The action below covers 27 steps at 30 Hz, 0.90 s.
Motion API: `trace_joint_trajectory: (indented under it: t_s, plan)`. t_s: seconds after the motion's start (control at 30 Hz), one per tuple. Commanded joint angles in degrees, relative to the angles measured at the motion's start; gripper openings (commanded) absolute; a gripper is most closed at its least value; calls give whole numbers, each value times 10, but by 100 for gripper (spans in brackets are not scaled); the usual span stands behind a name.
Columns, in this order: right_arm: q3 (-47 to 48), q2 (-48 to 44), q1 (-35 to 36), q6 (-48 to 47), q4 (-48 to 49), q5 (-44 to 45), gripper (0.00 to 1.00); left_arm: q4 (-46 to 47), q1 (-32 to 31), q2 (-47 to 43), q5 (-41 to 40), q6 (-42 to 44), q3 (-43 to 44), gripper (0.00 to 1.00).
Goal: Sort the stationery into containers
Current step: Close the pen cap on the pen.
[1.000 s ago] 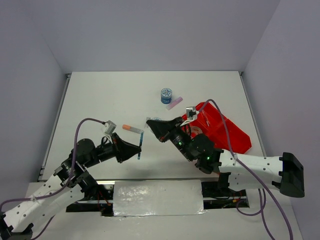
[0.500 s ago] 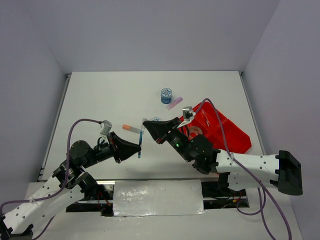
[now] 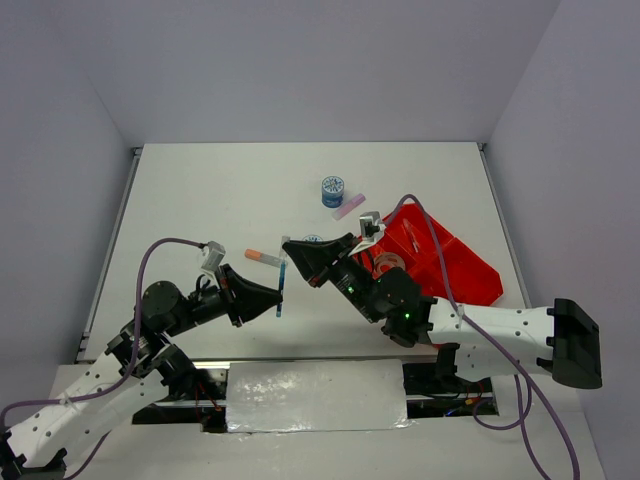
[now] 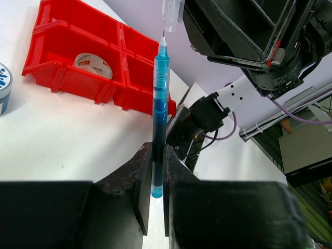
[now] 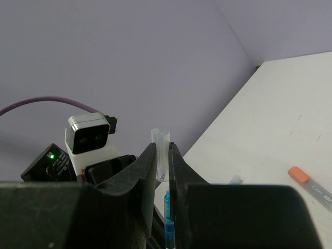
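My left gripper [image 3: 277,296] is shut on a light blue pen [image 3: 282,283] and holds it upright above the table, bare tip up. In the left wrist view the pen [image 4: 158,104] rises from my left gripper [image 4: 155,151]. My right gripper [image 3: 289,245] is shut on a clear pen cap [image 5: 162,150], held just above the pen's tip and in line with it; the cap also shows in the left wrist view [image 4: 171,13]. The pen [image 5: 167,215] shows below my right gripper [image 5: 162,149]. The red tray [image 3: 460,270] lies at the right with a tape ring [image 4: 93,64] in one compartment.
A blue-white roll [image 3: 332,190] and a pink stick [image 3: 349,206] lie at the far middle. A second roll [image 3: 312,239] is partly hidden behind my right gripper. An orange-tipped marker [image 3: 262,257] lies left of the grippers and shows in the right wrist view [image 5: 310,182].
My right gripper has moved left with the cap until it is over the pen's tip. My left gripper has shifted slightly, still holding the pen.
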Motion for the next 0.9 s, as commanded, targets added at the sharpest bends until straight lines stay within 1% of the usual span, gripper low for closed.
trace_joint_trajectory:
  t_s: [0.0,0.57,0.87]
  plan:
    - [26,-1,5,-15,13,2,0,38,-3,-3,6,-6,-1,0]
    - [14,-4,4,-11,-13,9,0,27,-3,-12,-4,0,0,0]
    - [0,-1,4,3,-15,-6,0,35,-3,-13,-6,-1,-6,0]
